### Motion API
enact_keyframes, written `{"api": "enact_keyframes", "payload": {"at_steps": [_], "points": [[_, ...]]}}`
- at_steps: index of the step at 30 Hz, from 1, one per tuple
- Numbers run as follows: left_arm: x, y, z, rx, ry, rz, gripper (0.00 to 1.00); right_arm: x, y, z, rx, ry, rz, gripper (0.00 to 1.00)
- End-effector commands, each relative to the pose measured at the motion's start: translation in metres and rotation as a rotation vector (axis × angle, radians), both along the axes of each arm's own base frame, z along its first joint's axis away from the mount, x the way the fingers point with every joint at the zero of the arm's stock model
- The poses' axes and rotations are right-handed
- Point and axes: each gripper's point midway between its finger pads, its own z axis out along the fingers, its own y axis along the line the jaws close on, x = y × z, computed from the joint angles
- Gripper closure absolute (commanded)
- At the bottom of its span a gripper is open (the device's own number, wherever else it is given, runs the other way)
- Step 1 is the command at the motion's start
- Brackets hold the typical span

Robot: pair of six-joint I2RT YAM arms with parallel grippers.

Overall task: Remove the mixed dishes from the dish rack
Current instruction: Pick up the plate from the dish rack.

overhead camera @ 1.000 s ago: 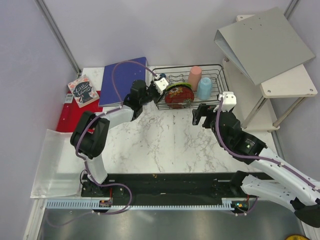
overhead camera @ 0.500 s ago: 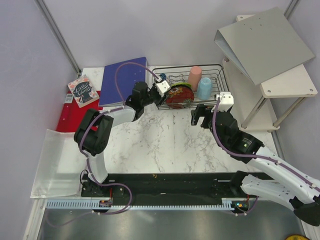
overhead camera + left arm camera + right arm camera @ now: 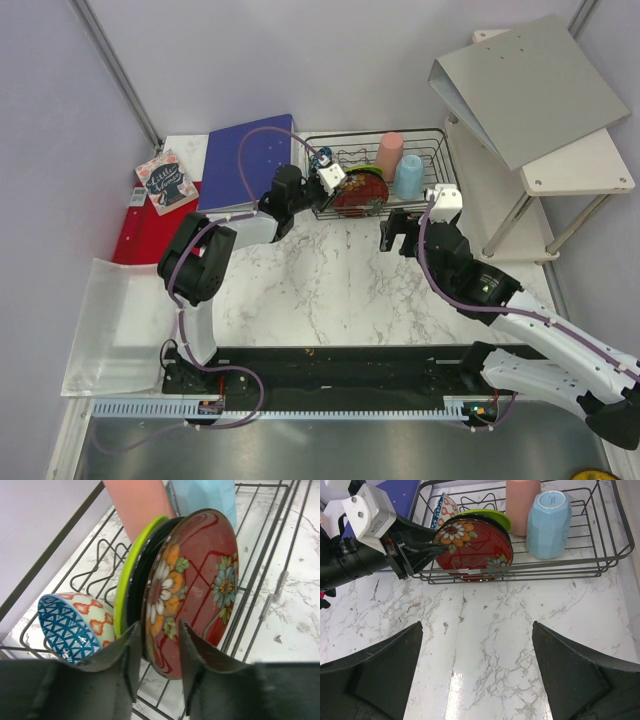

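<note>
"Since the red-and-black floral lacquer bowl stands on edge in the dish rack, how does it lie to the left gripper?"

"Its rim runs straight in between the fingers. One is on the flowered face, the other behind it on the side of the lime-green bowl. They're spread astride the rim, with no visible pinch."

"And the right gripper?"

"Wide apart over the marble in front of the rack, well away from the bowl. The left arm is nearer, so I'd judge a squeeze and an upward lift falls to it."
</note>
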Motion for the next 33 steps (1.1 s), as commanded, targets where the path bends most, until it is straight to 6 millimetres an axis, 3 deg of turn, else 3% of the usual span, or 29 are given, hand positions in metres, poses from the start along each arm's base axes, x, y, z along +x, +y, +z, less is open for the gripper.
{"api": "enact_keyframes", "payload": {"at_steps": [1,8,13,20,28,33], "points": [[0.004,-0.004,-0.007,0.000,0.004,0.008,0.67,0.003,0.000,0.002,0.002,-0.019,-0.006,0.02],[0.008,-0.002,-0.002,-0.007,-0.015,0.026,0.82,0.002,-0.002,-0.003,0.002,-0.015,-0.014,0.02],[0.006,-0.001,0.004,-0.005,-0.026,0.024,0.98,0.002,-0.002,-0.003,0.004,-0.014,-0.011,0.02],[0.002,0.002,0.036,-0.018,-0.077,0.025,0.98,0.001,-0.001,-0.006,0.006,-0.009,-0.010,0.02],[-0.005,0.008,0.090,-0.047,-0.172,0.061,0.98,0.000,-0.001,-0.008,0.022,-0.013,-0.009,0.03],[-0.012,0.003,0.108,-0.022,-0.219,0.048,0.98,-0.001,-0.003,-0.008,0.027,-0.016,-0.009,0.02]]}}
